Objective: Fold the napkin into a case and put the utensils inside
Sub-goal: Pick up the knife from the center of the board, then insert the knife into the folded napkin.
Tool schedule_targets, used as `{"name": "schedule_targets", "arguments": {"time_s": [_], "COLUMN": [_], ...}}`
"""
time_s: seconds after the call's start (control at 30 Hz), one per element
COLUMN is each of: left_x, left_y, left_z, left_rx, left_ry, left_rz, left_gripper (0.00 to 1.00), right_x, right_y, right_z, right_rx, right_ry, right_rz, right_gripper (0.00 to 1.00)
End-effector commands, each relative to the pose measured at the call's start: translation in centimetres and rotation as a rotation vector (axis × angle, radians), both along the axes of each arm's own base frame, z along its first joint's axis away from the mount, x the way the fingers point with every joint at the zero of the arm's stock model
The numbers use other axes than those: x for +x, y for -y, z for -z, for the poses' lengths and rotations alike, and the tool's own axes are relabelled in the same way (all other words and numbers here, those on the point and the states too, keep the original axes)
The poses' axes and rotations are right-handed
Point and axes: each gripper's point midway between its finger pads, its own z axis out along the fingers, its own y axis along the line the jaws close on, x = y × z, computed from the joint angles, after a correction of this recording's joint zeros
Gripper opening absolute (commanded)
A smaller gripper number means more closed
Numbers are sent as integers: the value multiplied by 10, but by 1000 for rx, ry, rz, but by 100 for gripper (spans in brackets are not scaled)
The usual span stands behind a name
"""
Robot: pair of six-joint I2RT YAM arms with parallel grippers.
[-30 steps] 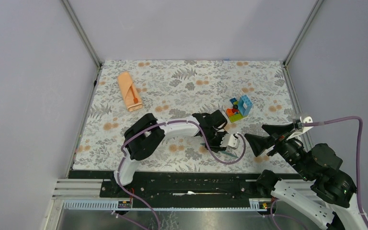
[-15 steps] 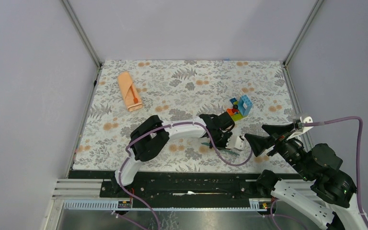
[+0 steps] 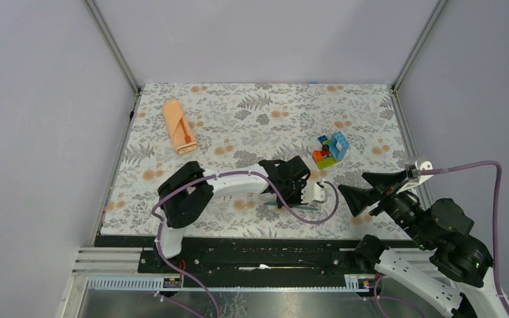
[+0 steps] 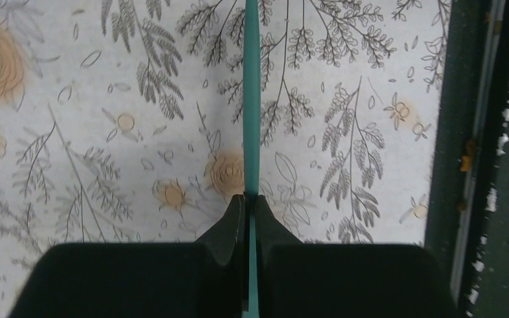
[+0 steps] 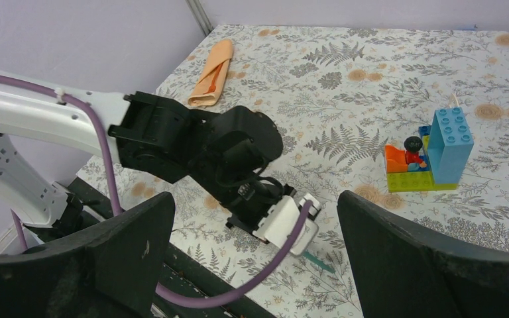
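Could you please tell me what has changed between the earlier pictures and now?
The left gripper closed on the teal utensil near the table's front edge, then shifted leftward with it pinched. The right gripper stayed open and still. The folded napkin, with the orange utensil in it, and the toy blocks have not moved.

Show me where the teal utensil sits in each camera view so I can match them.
Top external: teal utensil low centre, near the floral mat's front edge.
Left wrist: teal utensil pinched by the left gripper, running up the middle.
Right wrist: teal utensil shows only its tip, bottom centre.
Shared landmark: the floral mat, in all three.
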Motion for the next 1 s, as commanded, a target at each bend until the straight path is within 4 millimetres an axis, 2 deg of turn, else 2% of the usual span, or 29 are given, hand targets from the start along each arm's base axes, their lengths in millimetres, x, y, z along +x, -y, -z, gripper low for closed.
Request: {"name": "schedule_targets", "arguments": {"time_s": [0.0,0.3,0.5,0.6,0.73,0.83,0.97], "left_x": [13,43,80,104,132,147,154], "left_y": [0,-27,-64,-93,-143,-189,-260], "left_z": [-41,-63,-77,-86,-105,-116,-112], "left_rx": [-109,-198,-227,-238,-272,-264,-169], "left_ry": [18,-52,-84,-93,-104,-92,-105], "left_rz": [-127,-374,-659,-830,-1076,-1232,-1378], "left_gripper": [0,0,0,0,0,0,0], "right_x": [2,2,3,3,3,3,3], "right_y": [4,3,2,0,-1,-2,-1], "right_z": [-9,-8,-8,-8,-8,-9,-10], "right_rx": [34,34,30,29,29,28,27], "right_ry": [27,23,26,26,29,32,38], "right_rz": [24,23,20,13,7,7,7], "right_gripper": [100,100,100,100,100,100,99]}}
